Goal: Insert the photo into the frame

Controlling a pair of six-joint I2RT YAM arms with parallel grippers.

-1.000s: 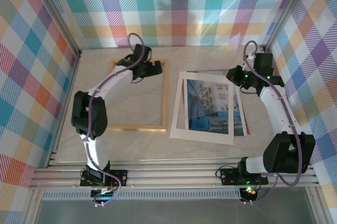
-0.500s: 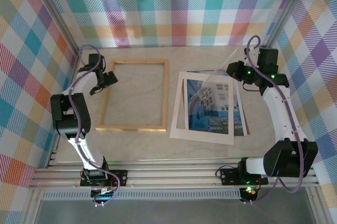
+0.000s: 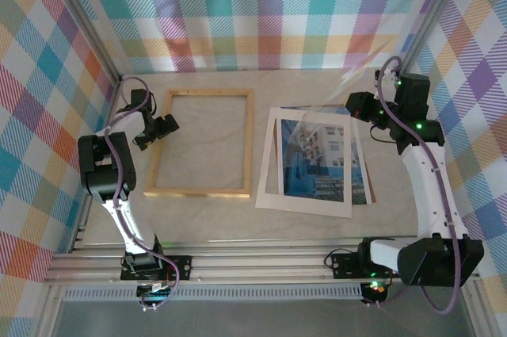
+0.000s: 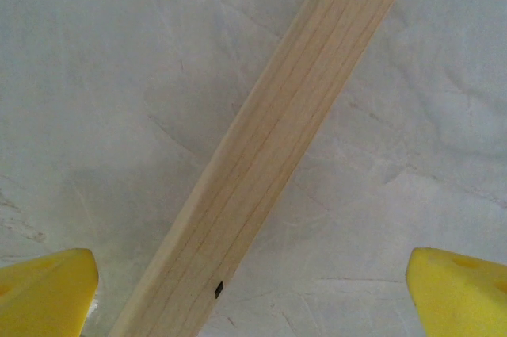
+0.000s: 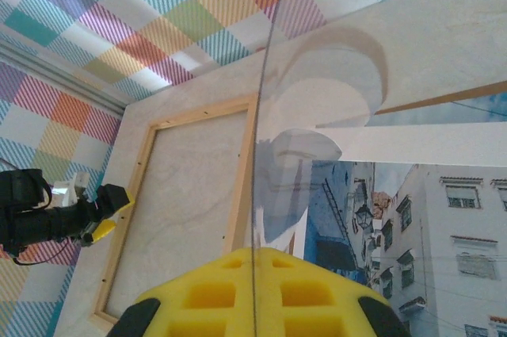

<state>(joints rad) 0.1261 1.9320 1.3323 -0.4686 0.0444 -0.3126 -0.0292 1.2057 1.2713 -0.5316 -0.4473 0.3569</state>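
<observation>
Left gripper (image 3: 162, 128), wide open, over left rail of frame (image 3: 198, 192). Right gripper (image 3: 361, 107), pinching clear pane (image 5: 356, 75), right of frame above photo (image 3: 321, 164).

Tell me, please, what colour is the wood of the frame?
The frame is pale golden wood with fine grain lines; the left wrist view shows it best.

A white mat border (image 3: 303, 205) lies flat on a pale, marbled tabletop (image 3: 206, 214), right of centre. Pastel plaid walls (image 3: 261, 12) enclose the table on three sides. Silver metal rails (image 3: 253, 262) run along its near edge.
</observation>
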